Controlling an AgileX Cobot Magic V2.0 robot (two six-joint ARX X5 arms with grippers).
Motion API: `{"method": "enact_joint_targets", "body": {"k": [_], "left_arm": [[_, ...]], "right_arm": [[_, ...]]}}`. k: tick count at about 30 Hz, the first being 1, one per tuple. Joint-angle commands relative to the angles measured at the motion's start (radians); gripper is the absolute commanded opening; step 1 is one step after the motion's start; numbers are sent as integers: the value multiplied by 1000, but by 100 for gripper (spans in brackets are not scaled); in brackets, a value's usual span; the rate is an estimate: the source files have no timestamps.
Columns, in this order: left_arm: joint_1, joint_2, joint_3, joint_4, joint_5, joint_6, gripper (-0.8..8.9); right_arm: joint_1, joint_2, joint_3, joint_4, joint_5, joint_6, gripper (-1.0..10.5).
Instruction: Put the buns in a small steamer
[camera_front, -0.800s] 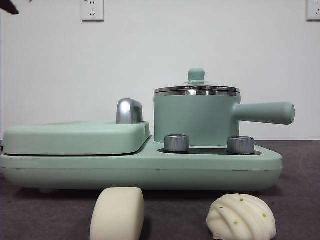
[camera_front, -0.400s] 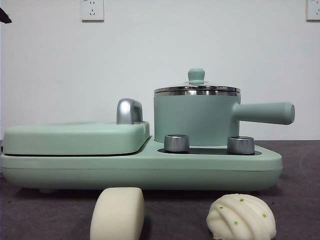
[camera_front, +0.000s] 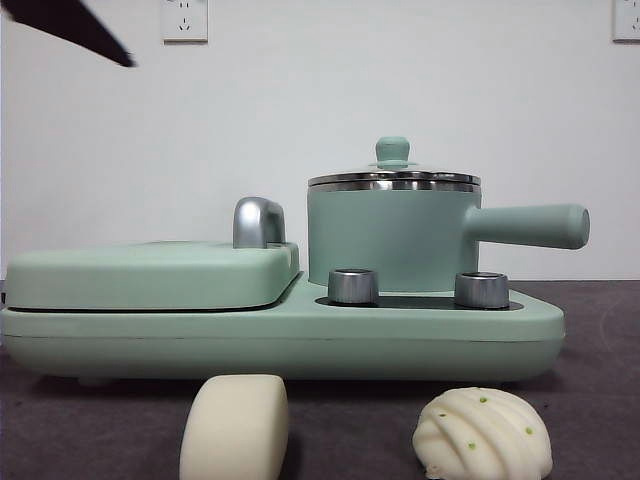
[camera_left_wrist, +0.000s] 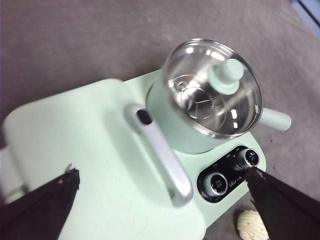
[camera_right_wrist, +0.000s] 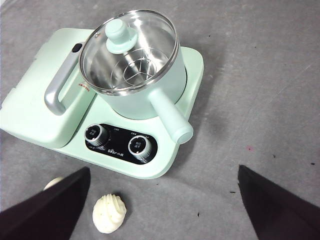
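Note:
The small steamer (camera_front: 390, 240) stands on the right half of the mint-green cooker, its glass lid with the green knob (camera_front: 392, 150) on. The smooth bun (camera_front: 235, 428) and the pleated bun (camera_front: 483, 435) lie on the grey table in front of the cooker. My left gripper (camera_left_wrist: 162, 172) is open and empty, high above the griddle lid, with the steamer (camera_left_wrist: 210, 100) beside it. My right gripper (camera_right_wrist: 164, 169) is open and empty, high above the table by the cooker's front. Below it lies the pleated bun (camera_right_wrist: 109, 214); one of its jaws partly hides the smooth bun (camera_right_wrist: 52, 183).
The flat griddle lid (camera_front: 150, 275) with a chrome handle (camera_front: 258, 222) covers the cooker's left half. Two steel knobs (camera_front: 353, 286) sit on the front panel. The steamer's long handle (camera_front: 530, 225) sticks out sideways. A black arm tip (camera_front: 70, 25) shows at the top left.
The black arm tip at the front view's top left corner has come much further into the picture. The buns, steamer and lid have not moved.

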Motion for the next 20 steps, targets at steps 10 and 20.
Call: {"method": "enact_joint_targets", "body": {"k": [10, 20], "left_arm": [[-159, 439, 471, -116, -14, 138, 563], [-319, 711, 792, -239, -187, 247, 558]], "right_arm": [[0, 4, 17, 90, -140, -16, 471], [0, 4, 17, 113, -186, -38, 471]]}}
